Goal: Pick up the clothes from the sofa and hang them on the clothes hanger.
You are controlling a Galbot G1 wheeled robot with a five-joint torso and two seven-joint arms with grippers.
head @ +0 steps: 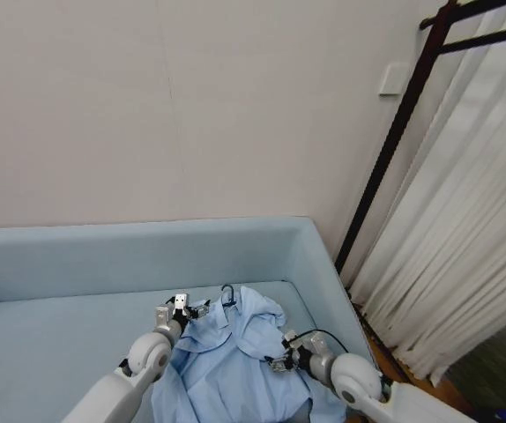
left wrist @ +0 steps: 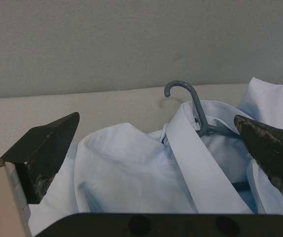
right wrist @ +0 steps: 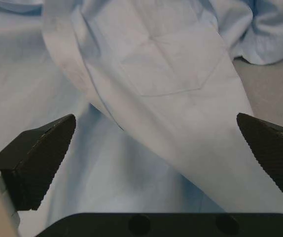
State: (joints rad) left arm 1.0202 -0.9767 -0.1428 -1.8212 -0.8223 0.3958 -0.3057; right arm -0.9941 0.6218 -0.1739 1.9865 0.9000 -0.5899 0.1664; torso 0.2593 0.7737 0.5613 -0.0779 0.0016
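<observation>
Blue shirt (left wrist: 131, 173) just beyond left fingers (left wrist: 43, 143).

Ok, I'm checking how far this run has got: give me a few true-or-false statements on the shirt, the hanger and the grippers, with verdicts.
1. The shirt lies on the sofa. True.
2. The left gripper is shut on the hanger hook. False: its fingers are open and the hook stands free ahead of them.
3. The hanger hook sticks out at the shirt's collar. True.
4. The shirt already hangs on the rack. False: it is on the sofa, and the rack stands off to the right by the curtain.
5. The right gripper is open over the shirt's fabric. True.
</observation>
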